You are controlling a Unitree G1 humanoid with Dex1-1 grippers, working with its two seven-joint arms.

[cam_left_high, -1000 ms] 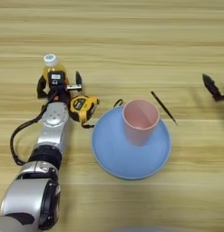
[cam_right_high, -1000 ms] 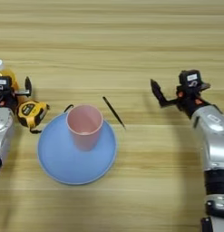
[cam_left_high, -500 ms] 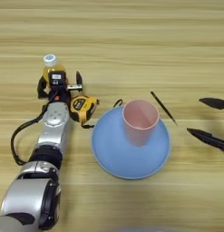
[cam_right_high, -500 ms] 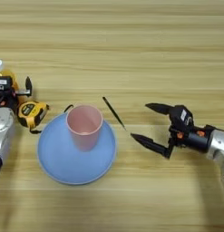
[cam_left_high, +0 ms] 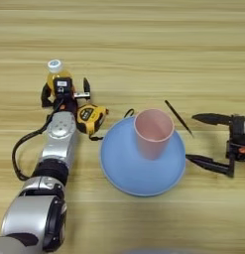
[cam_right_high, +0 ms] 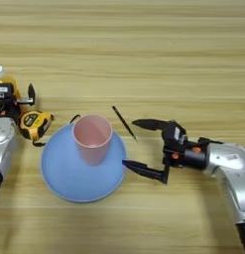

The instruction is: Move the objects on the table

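A pale pink cup [cam_left_high: 153, 131] stands upright on a blue plate [cam_left_high: 121, 171] in the middle of the table [cam_left_high: 144, 39]. A thin black stick [cam_right_high: 123, 121] lies just right of the plate. My right gripper [cam_right_high: 129, 142] is open wide and points left. Its upper fingertip is beside the stick's near end, and its lower fingertip reaches the plate's right rim. At the left stands an orange-drink bottle [cam_left_high: 55, 74] with a white cap. My left gripper [cam_left_high: 65, 92] is open, with one finger on each side of the bottle's near side.
A yellow tape measure [cam_left_high: 90, 117] lies between my left arm and the plate, its black strap curling toward the plate's rim. My left forearm [cam_left_high: 57, 144] stretches from the bottom left corner up to the bottle.
My right gripper has swung in from the far right to just right of the plate and stick, fingers spread. The left arm, bottle, cup and stick have not moved.
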